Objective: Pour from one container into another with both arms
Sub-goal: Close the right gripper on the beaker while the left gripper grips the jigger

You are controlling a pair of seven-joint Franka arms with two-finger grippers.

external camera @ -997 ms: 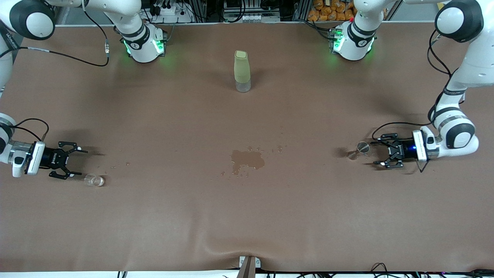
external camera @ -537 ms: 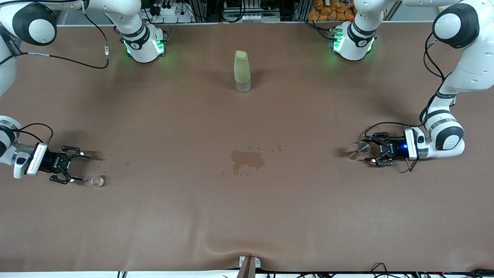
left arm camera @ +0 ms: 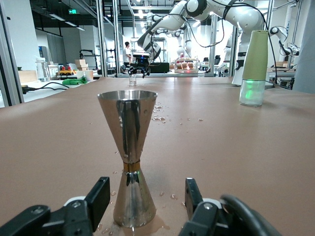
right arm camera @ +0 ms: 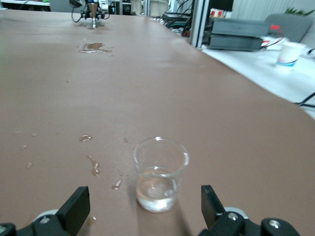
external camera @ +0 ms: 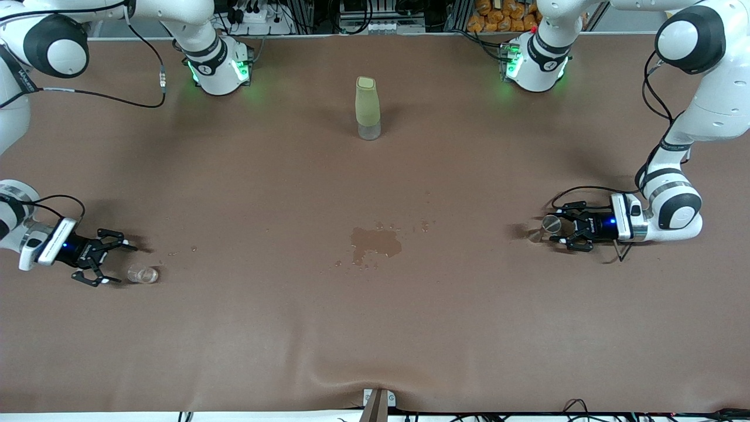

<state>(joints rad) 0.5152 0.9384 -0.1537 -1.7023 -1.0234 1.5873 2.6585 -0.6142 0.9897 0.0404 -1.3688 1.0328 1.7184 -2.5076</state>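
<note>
I'm bracketing steel jigger [left arm camera: 129,155] with spread left gripper [left arm camera: 142,209]; slick, top-heavy, grip waist. Right gripper [right arm camera: 143,209], spread, is just short of fragile glass cup [right arm camera: 160,173] at 12 o'clock.

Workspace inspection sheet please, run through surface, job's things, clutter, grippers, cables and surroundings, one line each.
Surface: brown table, wet patch mid-table, droplets near both containers.
Job's things: steel jigger upright at the left arm's end; glass cup upright at the right arm's end, a little clear liquid inside.
Clutter: green bottle upright, farther from the front camera than the wet patch.
Grippers: left gripper low at the jigger, fingers either side of its base, not touching; right gripper open, low, the cup just ahead of it.
Cables: black cable across the table by the right arm's base.
Surroundings: other robot arms and racks.
</note>
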